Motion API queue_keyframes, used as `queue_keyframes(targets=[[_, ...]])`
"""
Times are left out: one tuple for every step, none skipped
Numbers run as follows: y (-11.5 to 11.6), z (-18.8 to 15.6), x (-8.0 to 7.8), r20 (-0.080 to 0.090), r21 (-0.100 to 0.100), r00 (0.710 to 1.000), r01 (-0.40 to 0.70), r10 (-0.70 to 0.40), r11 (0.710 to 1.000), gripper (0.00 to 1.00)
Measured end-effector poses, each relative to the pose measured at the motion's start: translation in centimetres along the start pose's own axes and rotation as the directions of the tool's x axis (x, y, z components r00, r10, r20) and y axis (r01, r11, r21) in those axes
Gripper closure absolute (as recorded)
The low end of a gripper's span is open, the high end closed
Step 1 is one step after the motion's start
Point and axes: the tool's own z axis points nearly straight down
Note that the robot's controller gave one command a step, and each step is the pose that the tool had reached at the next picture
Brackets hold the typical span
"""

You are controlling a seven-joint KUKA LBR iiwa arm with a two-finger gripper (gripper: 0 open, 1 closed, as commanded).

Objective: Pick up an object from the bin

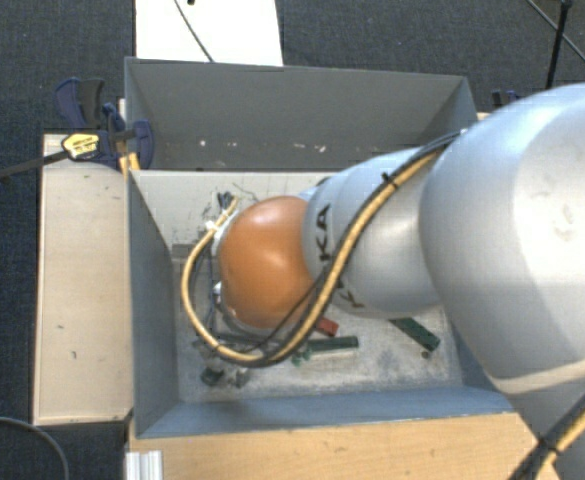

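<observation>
The silver arm (492,238) is reached down into the grey metal bin (152,298) from the right; its wrist is capped by an orange dome-shaped cover (262,263), looped by a tan cable (194,268); the gripper (222,366) is largely hidden beneath that dome, low over the near-left floor, and whether it is open or closed cannot be told; nothing is seen gripped; nearest it, just right, a dark green flat strip (330,346) and a small red piece (325,326) are lain on the floor; a second dark green piece (417,333) is set further right.
</observation>
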Motion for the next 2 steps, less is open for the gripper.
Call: queue_keyframes(targets=[[0.0,-5.5,-0.2,0.007,0.003,1.0,-0.013,0.013,1.0,1.0],[-0.1,-11.7,-0.4,0.008,0.004,1.0,-0.023,0.023,1.0,1.0]])
